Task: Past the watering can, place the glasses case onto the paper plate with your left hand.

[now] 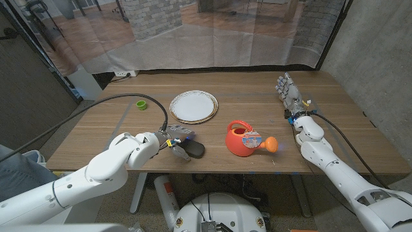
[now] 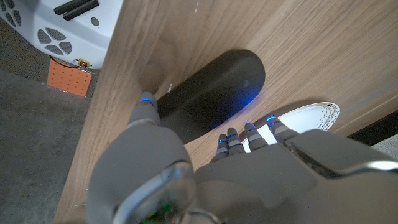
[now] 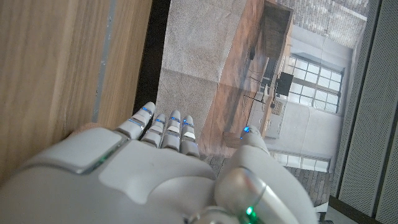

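Note:
The dark glasses case [image 1: 194,150] lies on the table near its front edge, left of the red watering can [image 1: 242,140] with the orange spout. My left hand [image 1: 174,139] hovers over the case's left end. In the left wrist view the thumb [image 2: 146,103] sits on one side of the case [image 2: 221,90] and the fingers [image 2: 249,134] on the other, spread, with the case still lying on the wood. The white paper plate [image 1: 193,106] lies farther back, its rim [image 2: 314,114] showing past the fingers. My right hand [image 1: 289,91] stands at the far right, fingers stretched out and empty.
A small green cap [image 1: 141,104] lies at the back left. A black cable [image 1: 132,98] arcs over the left side of the table [image 1: 335,138]. The table's front edge [image 2: 102,93] runs close beside the case. A plastic curtain hangs behind the table.

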You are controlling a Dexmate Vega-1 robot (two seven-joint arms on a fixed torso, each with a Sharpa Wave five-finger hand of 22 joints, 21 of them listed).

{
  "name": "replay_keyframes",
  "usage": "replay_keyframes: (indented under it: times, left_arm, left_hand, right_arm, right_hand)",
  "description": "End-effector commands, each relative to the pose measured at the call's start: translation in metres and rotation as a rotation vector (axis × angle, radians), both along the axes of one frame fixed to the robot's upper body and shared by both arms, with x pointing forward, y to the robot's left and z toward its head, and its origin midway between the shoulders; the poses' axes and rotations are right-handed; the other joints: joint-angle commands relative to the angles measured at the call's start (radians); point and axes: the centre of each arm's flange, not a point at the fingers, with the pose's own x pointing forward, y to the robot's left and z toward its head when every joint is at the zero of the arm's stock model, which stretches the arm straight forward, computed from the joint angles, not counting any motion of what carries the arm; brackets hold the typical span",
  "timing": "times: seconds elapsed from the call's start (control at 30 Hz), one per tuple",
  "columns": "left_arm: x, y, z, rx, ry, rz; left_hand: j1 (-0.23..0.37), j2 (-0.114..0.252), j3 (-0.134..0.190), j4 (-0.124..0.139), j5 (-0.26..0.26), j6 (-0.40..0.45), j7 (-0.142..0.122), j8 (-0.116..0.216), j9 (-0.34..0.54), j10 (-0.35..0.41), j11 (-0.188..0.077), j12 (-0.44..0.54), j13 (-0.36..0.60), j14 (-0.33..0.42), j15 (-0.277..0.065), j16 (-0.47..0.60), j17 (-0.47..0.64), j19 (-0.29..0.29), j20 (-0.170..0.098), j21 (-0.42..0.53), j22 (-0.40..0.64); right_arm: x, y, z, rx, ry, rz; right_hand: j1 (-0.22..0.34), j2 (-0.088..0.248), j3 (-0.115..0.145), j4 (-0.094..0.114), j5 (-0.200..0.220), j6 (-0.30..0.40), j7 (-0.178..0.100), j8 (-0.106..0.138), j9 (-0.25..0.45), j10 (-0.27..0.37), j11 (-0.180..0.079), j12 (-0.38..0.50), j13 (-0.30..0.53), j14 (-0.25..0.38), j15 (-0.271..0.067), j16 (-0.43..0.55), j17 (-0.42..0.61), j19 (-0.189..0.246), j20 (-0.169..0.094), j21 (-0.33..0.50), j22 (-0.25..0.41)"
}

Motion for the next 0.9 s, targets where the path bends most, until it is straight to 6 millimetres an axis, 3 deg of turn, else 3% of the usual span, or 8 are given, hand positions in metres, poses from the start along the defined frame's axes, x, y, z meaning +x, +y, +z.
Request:
replay_keyframes:
  times: [0.03,0.5,0.9]
  left_arm:
    - [0.003,0.002,0.0,-0.022,-0.011,0.003]
    - [0.01,0.002,-0.002,-0.043,0.006,0.004]
    - [0.014,-0.001,-0.003,-0.051,0.023,0.005]
  left_hand:
    - [0.013,0.005,0.001,-0.001,0.0,0.016,0.001,0.007,0.002,0.014,-0.001,0.008,0.002,0.015,-0.001,0.008,0.002,0.022,0.003,0.015,0.003]
    - [0.032,0.012,0.002,-0.005,-0.002,0.053,-0.001,0.014,0.002,0.049,-0.008,0.017,0.002,0.054,-0.015,0.015,0.004,0.069,0.012,0.03,0.005]
    - [0.069,0.026,0.001,-0.01,-0.012,0.165,-0.011,0.038,0.001,0.149,-0.039,0.04,0.001,0.167,-0.043,0.04,0.01,0.219,0.003,0.083,0.012]
  right_arm:
    - [0.004,0.003,-0.001,0.004,0.007,0.005]
    - [0.012,0.007,-0.001,0.002,0.017,0.011]
    - [0.012,0.006,-0.001,0.009,0.015,0.01]
  right_hand:
    - [0.005,0.008,-0.001,0.001,0.002,0.009,-0.001,0.005,0.005,0.007,-0.001,0.004,0.005,0.006,-0.001,0.006,0.001,0.009,-0.011,-0.003,0.003]
    - [0.005,0.008,-0.001,0.001,0.002,0.009,-0.001,0.006,0.005,0.007,-0.001,0.004,0.005,0.006,-0.001,0.006,0.001,0.008,-0.011,-0.003,0.003]
    - [0.005,0.008,-0.002,0.001,0.002,0.009,-0.002,0.006,0.006,0.007,-0.001,0.004,0.005,0.006,-0.002,0.006,0.001,0.008,-0.01,-0.003,0.003]
